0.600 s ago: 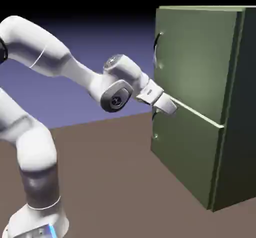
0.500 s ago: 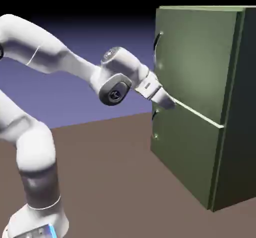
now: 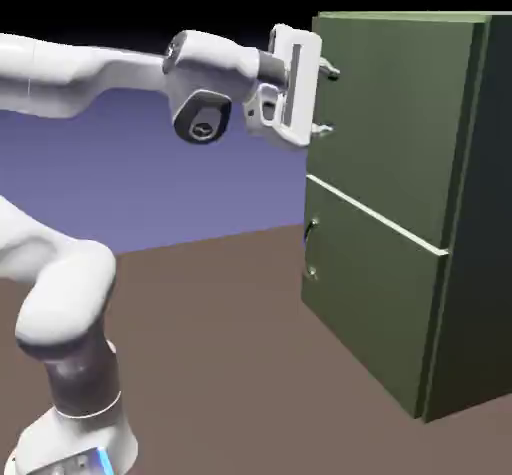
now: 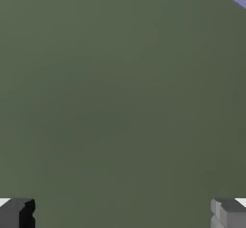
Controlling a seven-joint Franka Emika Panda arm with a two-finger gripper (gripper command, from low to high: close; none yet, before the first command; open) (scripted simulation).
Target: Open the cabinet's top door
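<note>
Blue-violet backdrop, arm outstretched, hand [image 3: 328, 100] seemingly near top door [image 3: 395, 128].

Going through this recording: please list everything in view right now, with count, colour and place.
cabinet: 1, olive green with a darker side, exterior view's right
top door: 1, olive green, upper front of the cabinet; its handle can't be made out behind the hand and fingers
lower door: 1, olive green, below the top door
lower door's handle: 1, grey, curved, near the door's left edge in the exterior view
pale strip: 1, whitish, between the doors
floor or tabletop: 1, brown, below
backdrop: 1, blue-violet, behind
arm: 1, white, exterior view's left
gripper: 1, white with two grey fingertips, open, at the top door
</note>
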